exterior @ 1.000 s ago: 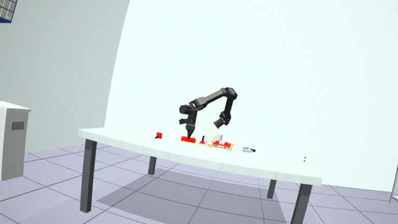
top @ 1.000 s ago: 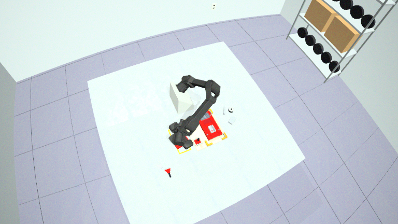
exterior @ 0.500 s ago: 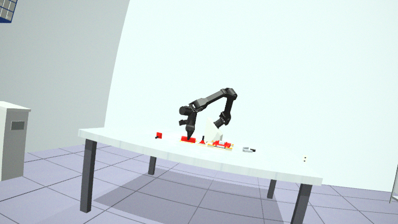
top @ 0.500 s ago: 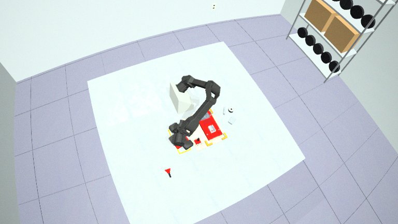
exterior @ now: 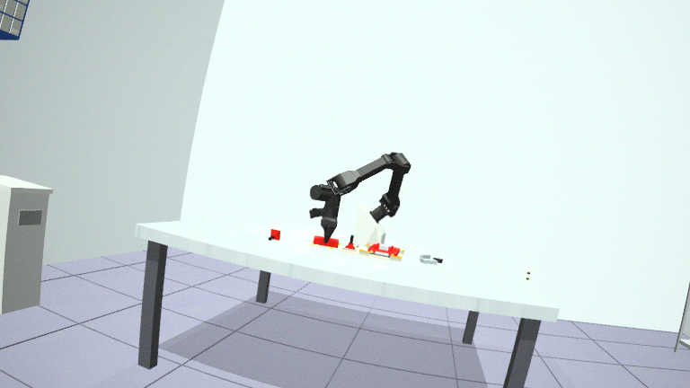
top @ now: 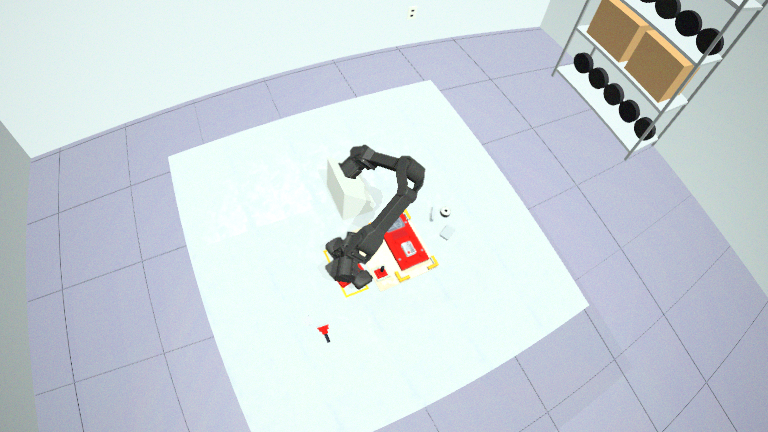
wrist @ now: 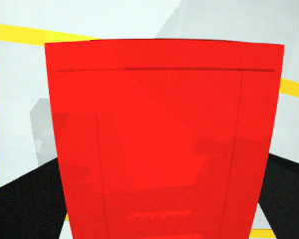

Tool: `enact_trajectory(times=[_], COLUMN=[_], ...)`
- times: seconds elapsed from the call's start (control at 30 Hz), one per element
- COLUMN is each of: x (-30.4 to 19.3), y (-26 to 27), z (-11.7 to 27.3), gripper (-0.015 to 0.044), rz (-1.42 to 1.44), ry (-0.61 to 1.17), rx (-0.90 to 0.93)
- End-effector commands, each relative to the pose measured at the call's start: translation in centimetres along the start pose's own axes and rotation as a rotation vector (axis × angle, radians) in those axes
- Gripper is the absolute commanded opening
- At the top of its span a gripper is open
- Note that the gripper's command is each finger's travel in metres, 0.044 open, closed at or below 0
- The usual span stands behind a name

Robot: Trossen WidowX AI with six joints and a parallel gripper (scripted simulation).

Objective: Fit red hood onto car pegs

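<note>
The red hood (top: 343, 284) (exterior: 318, 241) (wrist: 164, 110) lies roof up inside a yellow outline on the table. My gripper (top: 347, 279) (exterior: 326, 240) (wrist: 161, 165) points down over it. In the wrist view the black fingers stand against the hood's two long sides, partly hidden by the roof's edges; the gripper looks shut on the hood. The red chassis (top: 400, 239) (exterior: 384, 251) sits in the cream jig with yellow corners (top: 433, 262). The grey engine block (top: 408, 248) is on its deck. The pegs are too small to make out.
A small red piece with a black post (top: 381, 273) (exterior: 350, 246) stands between hood and chassis. Another red piece with a black handle (top: 323, 329) (exterior: 275, 234) lies apart. Grey parts (top: 447, 232) and a small wheel (top: 445, 211) lie beyond the jig. The pale base block (top: 345, 198) stands behind.
</note>
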State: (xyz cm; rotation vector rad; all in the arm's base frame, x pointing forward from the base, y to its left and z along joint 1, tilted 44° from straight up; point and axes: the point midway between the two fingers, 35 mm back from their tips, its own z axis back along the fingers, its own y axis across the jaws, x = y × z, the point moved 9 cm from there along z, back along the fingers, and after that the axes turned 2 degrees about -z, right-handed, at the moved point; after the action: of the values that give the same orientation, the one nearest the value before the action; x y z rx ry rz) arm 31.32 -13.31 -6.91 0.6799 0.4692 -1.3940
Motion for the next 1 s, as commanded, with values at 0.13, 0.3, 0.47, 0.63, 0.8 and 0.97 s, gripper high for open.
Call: enact_trajectory(times=[0.13,0.3,0.47,0.63,0.8,0.97], x=[0.0,0.0,0.0,0.0,0.1,0.1], y=[0.0,0.0,0.0,0.0,0.0,0.0], z=[0.1,0.5,1.4,2.7,4.2,5.7], gripper=[0.0242,0.0111,0.0,0.0,0.0,0.0], rz=[0.0,0.0,0.0,0.0,0.0,0.0], ry=[0.0,0.0,-0.001,-0.001,-0.002,-0.003], rx=[0.0,0.0,0.0,0.0,0.0,-0.001])
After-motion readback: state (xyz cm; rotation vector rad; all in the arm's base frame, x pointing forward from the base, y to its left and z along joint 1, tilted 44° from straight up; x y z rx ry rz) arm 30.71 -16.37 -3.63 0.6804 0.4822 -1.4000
